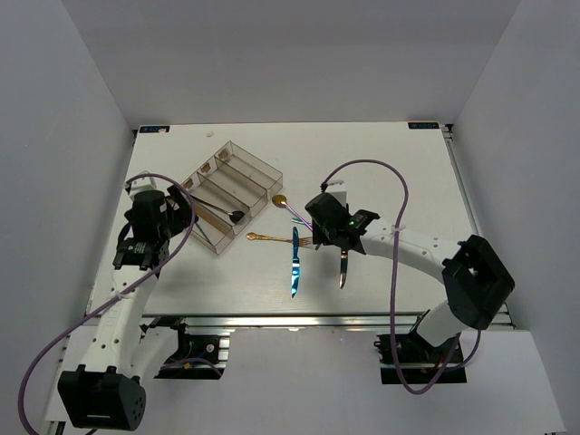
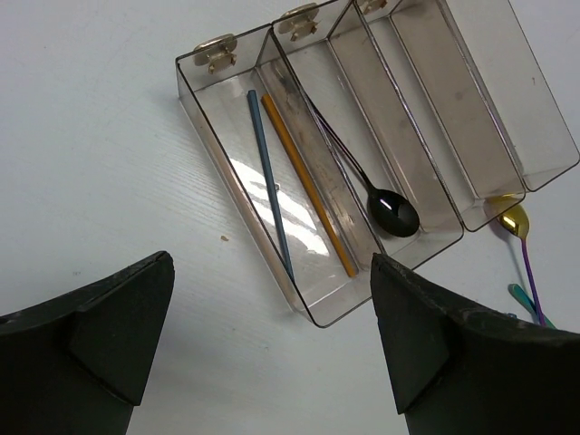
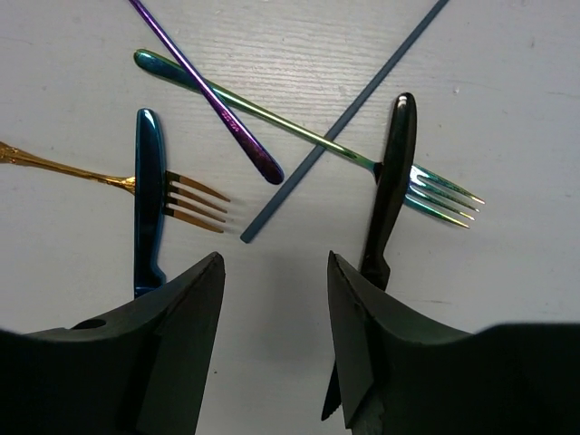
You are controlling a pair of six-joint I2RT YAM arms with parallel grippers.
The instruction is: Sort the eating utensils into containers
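White bench (image 1: pixel 408 181): clear four-compartment tray (image 2: pixel 453 100) beyond the wide-open, empty left fingers (image 2: pixel 118 335) holds two chopsticks (image 2: pixel 269 181), one black spoon (image 2: pixel 392 210); open, empty right fingers (image 3: pixel 181 344) face two forks (image 3: pixel 195 199), two knives (image 3: pixel 148 199).

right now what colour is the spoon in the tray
The spoon is black, clearest in left wrist view.

Left arm (image 1: pixel 122 299) rises from its base at the near edge and reaches forward, wrist bent so that the left gripper (image 1: pixel 181 213) (image 2: pixel 270 272) faces downward. Its two dark fingers (image 2: pixel 100 335) stand wide apart and hold nothing. Right arm (image 1: pixel 421 249) folds at the elbow and extends leftward toward the centre. The right gripper (image 1: pixel 317 210) (image 3: pixel 274 267) points down, its fingers (image 3: pixel 181 335) parted by a narrower gap, likewise empty.
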